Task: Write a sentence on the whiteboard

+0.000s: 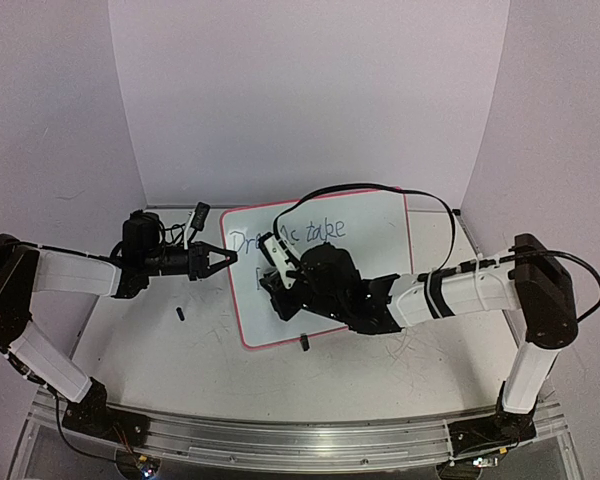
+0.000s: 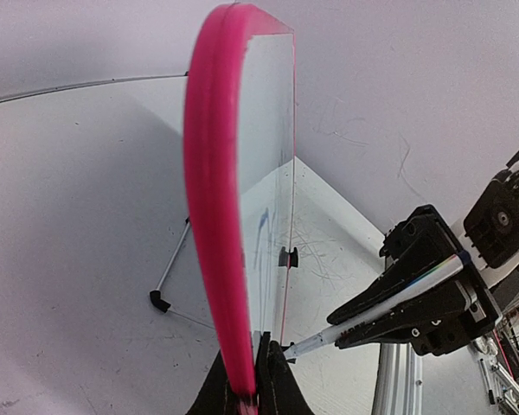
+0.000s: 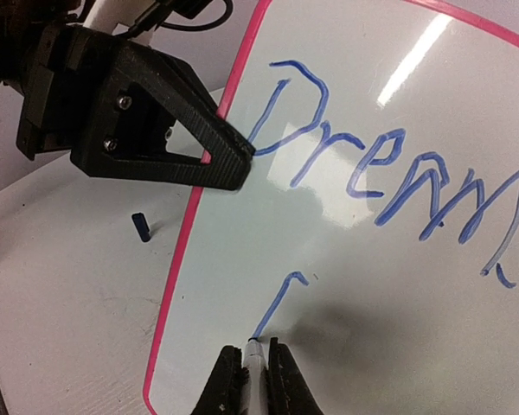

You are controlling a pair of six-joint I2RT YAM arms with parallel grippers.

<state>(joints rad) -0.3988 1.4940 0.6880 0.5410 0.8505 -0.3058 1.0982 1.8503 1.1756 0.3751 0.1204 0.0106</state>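
While the left tool [image 1: 228, 257] clamps the whiteboard [image 1: 377, 243] rim, right tool [image 3: 254, 347] clenched on marker [image 3: 254, 369], tip on whiteboard.

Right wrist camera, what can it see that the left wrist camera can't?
Only the right wrist view lets you read the blue writing on the whiteboard and shows a small dark cap on the table. Only the left wrist view shows the board edge-on, with a black clip foot and a thin metal leg behind. Both show the pink rim pinched by the left jaws, and the marker shut in the right jaws.
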